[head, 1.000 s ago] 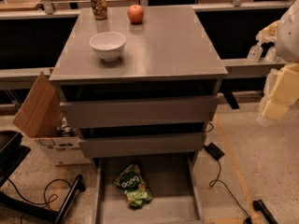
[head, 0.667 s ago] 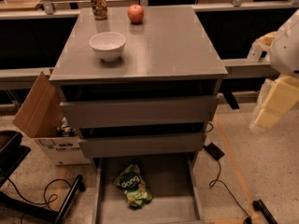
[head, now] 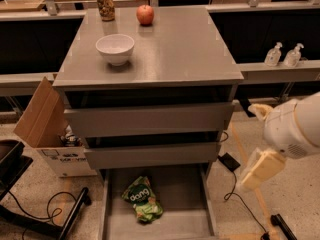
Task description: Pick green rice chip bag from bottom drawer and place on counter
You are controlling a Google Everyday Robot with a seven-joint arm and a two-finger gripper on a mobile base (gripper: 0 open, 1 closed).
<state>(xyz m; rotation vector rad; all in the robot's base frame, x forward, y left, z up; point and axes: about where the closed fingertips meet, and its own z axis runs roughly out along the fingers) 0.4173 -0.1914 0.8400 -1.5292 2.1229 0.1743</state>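
Observation:
The green rice chip bag [head: 142,199] lies flat on the floor of the open bottom drawer [head: 185,204], in its left half, with its white "dang" lettering facing up. The grey counter [head: 175,49] tops the cabinet. My gripper [head: 257,170] hangs at the end of the white arm at the right, beside the cabinet at about the height of the middle drawer. It is right of the open drawer and above it, well apart from the bag, and holds nothing that I can see.
On the counter stand a white bowl [head: 115,48], a red apple [head: 145,14] and a can [head: 105,4]. The two upper drawers [head: 150,121] are slightly ajar. A cardboard box [head: 42,119] stands left of the cabinet. Cables [head: 235,189] lie on the floor at the right.
My arm has come down and a little to the left along the cabinet's right side. The bag and the drawers have not moved.

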